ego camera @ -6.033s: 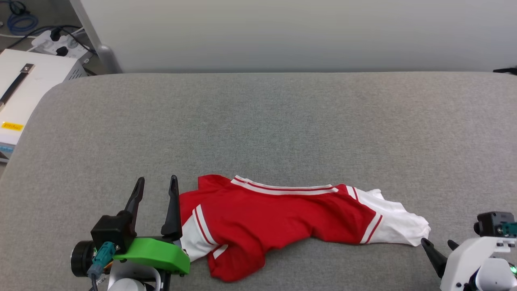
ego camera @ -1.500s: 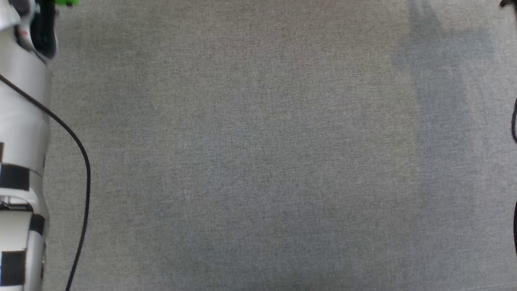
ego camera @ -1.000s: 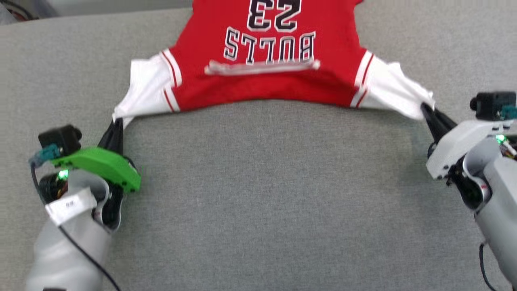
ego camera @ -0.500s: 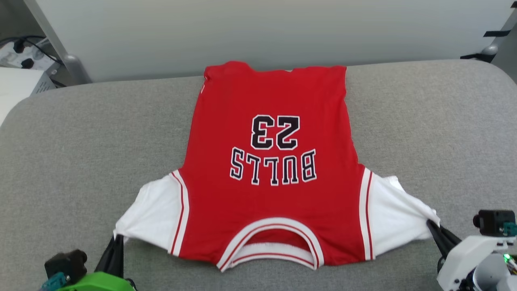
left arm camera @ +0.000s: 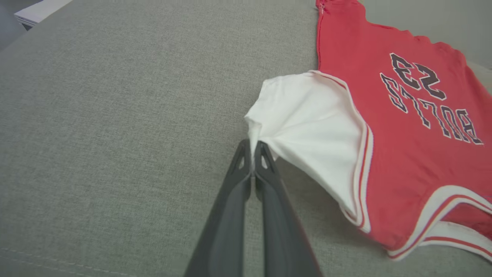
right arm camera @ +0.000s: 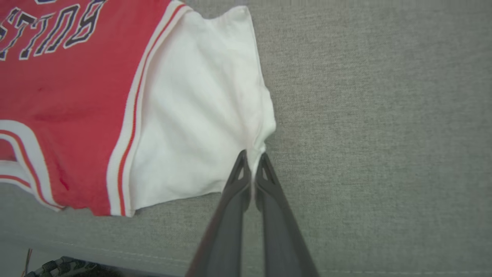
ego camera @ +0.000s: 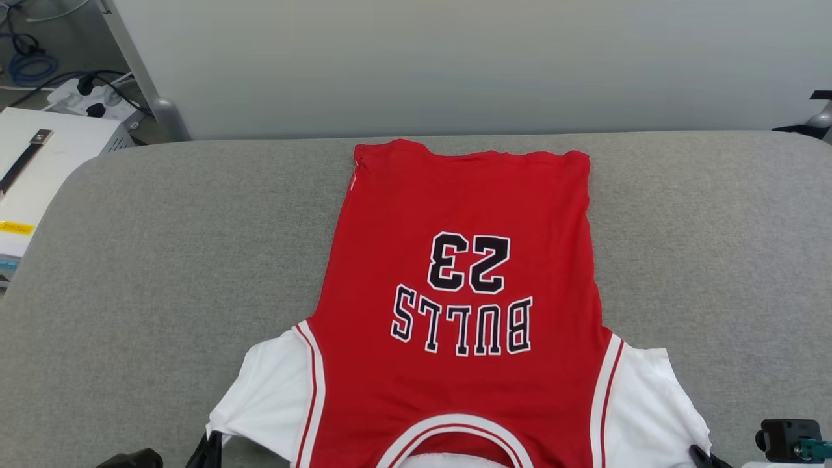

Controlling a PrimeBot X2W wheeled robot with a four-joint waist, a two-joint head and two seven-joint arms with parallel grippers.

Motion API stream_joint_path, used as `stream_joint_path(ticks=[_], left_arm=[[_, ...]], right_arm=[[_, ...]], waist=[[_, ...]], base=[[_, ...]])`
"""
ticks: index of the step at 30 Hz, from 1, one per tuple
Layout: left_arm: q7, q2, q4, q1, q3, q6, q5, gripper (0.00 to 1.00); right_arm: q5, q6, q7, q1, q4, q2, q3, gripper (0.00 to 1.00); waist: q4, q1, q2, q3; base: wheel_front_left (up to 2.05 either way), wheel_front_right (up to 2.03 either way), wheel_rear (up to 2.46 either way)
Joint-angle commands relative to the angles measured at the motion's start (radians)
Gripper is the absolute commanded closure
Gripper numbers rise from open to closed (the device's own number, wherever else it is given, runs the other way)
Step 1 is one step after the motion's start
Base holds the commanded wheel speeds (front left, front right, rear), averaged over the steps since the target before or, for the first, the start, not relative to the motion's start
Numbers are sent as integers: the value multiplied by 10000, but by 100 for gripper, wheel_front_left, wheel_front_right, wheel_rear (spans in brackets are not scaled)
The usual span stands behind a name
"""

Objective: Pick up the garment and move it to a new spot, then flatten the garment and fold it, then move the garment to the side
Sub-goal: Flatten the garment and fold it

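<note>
The garment [ego camera: 455, 214], a red jersey with white sleeves and dark lettering, lies spread flat on the grey cushion [ego camera: 162, 247], hem at the far edge and collar toward me. In the left wrist view my left gripper [left arm camera: 252, 148] is shut on the tip of one white sleeve [left arm camera: 307, 123]. The right wrist view has my right gripper [right arm camera: 251, 158] pinching the edge of the other white sleeve [right arm camera: 200, 111]. In the head view both grippers sit at the bottom edge, the left gripper [ego camera: 209, 448] and the right gripper [ego camera: 705, 457] barely showing.
A pale wall panel [ego camera: 455, 65] rises just behind the cushion's far edge. A white box [ego camera: 39, 156] stands off the cushion at the left, with cables and a power strip [ego camera: 91, 97] on the floor behind it. Bare grey cushion lies on both sides of the jersey.
The head camera has tilted up over the last second. The jersey, stretched between both grippers a second ago, now lies flat, and both sleeve grips stay shut.
</note>
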Motion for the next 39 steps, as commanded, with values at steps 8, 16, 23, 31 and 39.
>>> stream_joint_path(ticks=[8,16,23,31,39], left_arm=[[-432,-363,-226,-707,-409,-89,373,100],[-722,-601,-734,-1749,-797,-140,879,100],[-970,-1015,-954,-2828,-1331,-413,1234,100],[-1378,-1558,-810,-3983,-1806,-916,1514,100],[-1622,-1979,-860,-4627,-2008,-1282,1763,100]], right_arm=[[-379,-9,-768,-1326,-478,-123,-647,0],[100,-9,-290,-4437,908,-920,-1010,0],[844,-9,1788,-7711,2735,-1929,-286,0],[1124,-9,3778,-10713,4268,-2731,353,0],[1004,-9,4243,-12318,5317,-2907,785,0]], waist=[[517,1,0,237],[1332,1,0,1243],[2124,1,0,2863],[2991,1,0,4479],[3496,1,0,5368]], base=[[0,0,0],[0,0,0],[0,0,0],[0,0,0],[0,0,0]])
